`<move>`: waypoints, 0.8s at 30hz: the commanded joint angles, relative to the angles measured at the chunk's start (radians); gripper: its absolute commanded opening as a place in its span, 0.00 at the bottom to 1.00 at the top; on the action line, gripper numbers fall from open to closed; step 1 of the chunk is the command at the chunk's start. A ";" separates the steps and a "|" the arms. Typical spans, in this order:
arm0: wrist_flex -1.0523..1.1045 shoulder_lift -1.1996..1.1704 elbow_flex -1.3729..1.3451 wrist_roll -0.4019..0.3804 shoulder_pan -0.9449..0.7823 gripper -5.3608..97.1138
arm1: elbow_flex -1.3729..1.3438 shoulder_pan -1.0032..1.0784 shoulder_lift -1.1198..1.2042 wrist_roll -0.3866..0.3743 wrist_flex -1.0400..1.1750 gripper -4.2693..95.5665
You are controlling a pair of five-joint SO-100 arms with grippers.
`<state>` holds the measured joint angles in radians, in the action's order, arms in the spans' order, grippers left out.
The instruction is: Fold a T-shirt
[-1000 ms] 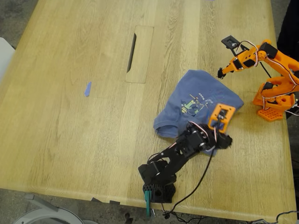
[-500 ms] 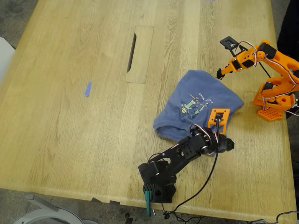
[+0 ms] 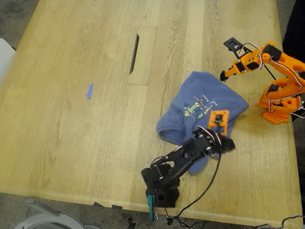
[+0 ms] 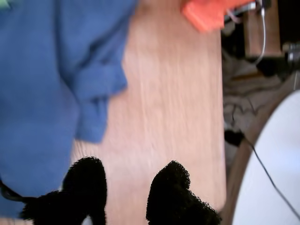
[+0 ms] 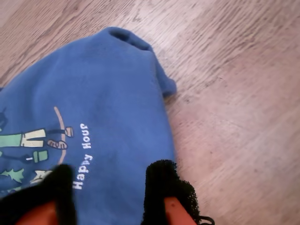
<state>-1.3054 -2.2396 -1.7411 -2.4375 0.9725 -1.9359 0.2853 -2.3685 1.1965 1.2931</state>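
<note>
The slate-blue T-shirt (image 3: 198,107) lies crumpled on the wooden table toward the exterior view's right, its cartoon print and white lettering (image 5: 82,154) facing up. My first gripper (image 3: 228,144), on the black arm, sits low at the shirt's near edge. It is open in the first wrist view (image 4: 129,192), with bare wood between its black fingertips (image 4: 171,192) and the T-shirt (image 4: 47,93) beside one of them. My second gripper (image 3: 223,75), on the orange arm, hovers at the shirt's far edge. It stands open above the T-shirt (image 5: 103,103) with nothing held (image 5: 112,192).
A small blue tape strip (image 3: 89,90) lies toward the exterior view's left. A long slot panel (image 3: 142,55) is set in the tabletop. The orange arm's base (image 3: 279,102) and the black arm's base (image 3: 161,188) stand on the table, with a cable (image 3: 209,179) trailing to the near edge.
The black arm's wrist has swung a little toward the exterior view's left, and a fold of shirt now shows under that arm. The orange arm's gripper has crept slightly left.
</note>
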 commanded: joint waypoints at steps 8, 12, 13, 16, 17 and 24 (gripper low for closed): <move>0.416 0.130 -0.098 0.118 -0.354 0.05 | -0.044 -0.199 0.067 -0.031 -0.199 0.05; 0.571 0.216 -0.143 0.155 -0.453 0.05 | -0.061 -0.270 0.140 -0.043 -0.279 0.04; 0.609 0.242 -0.141 0.163 -0.468 0.05 | -0.074 -0.279 0.153 -0.043 -0.308 0.04; 0.696 0.316 -0.109 0.170 -0.492 0.05 | -0.106 -0.298 0.186 -0.040 -0.382 0.04; 0.724 0.336 -0.104 0.175 -0.499 0.05 | -0.109 -0.304 0.193 -0.040 -0.391 0.04; 0.699 0.393 -0.170 0.202 -0.532 0.05 | -0.170 -0.345 0.202 -0.048 -0.423 0.04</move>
<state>-0.6182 -1.8377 -1.9159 -2.2580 0.4556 -2.1062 -0.0476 -2.1660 1.1582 0.8851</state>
